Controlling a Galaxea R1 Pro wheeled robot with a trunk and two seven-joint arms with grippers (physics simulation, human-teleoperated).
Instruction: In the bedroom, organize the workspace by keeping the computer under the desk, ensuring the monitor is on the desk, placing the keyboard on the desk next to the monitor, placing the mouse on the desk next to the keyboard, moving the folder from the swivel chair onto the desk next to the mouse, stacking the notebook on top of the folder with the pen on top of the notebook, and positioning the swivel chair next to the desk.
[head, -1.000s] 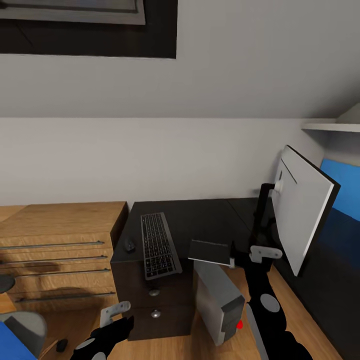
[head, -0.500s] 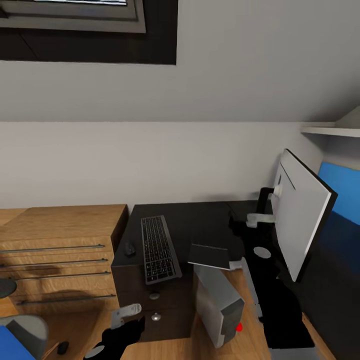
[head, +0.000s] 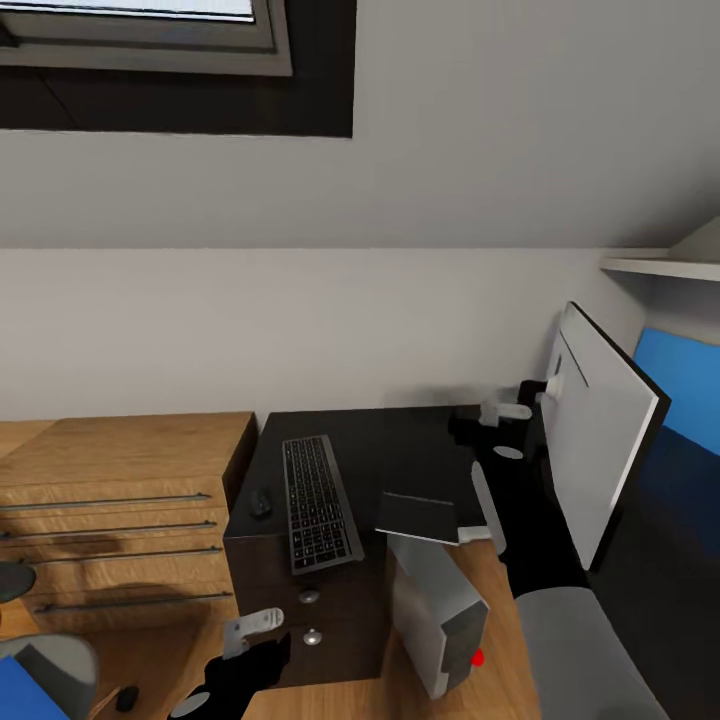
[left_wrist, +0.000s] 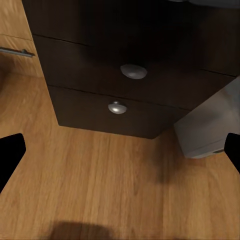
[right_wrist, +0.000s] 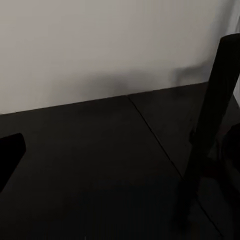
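The black desk (head: 400, 450) carries the dark keyboard (head: 318, 500) and, left of it, the small black mouse (head: 260, 502). A thin dark notebook (head: 420, 517) overhangs the front edge, with a short white pen (head: 476, 534) at its right side. The monitor (head: 600, 430) stands at the right, its pale back facing me. My right gripper (head: 505, 410) (right_wrist: 120, 150) is open over the desktop, close to the monitor's black post (right_wrist: 210, 125). The grey computer (head: 440, 610) sits on the floor under the desk. My left gripper (head: 255, 625) (left_wrist: 120, 155) hangs open and empty before the drawers (left_wrist: 133, 71). The blue folder (head: 30, 695) lies on the swivel chair (head: 50, 655).
Low oak cabinets (head: 120, 500) adjoin the desk's left side. A blue wall panel (head: 685, 385) and a white shelf (head: 660, 265) sit behind the monitor. A skylight (head: 150, 30) is overhead. Oak floor (left_wrist: 100, 190) lies open in front of the drawers.
My right arm has risen and reached forward from beside the notebook to the monitor's post. The left gripper barely moved. The camera tilted up slightly.
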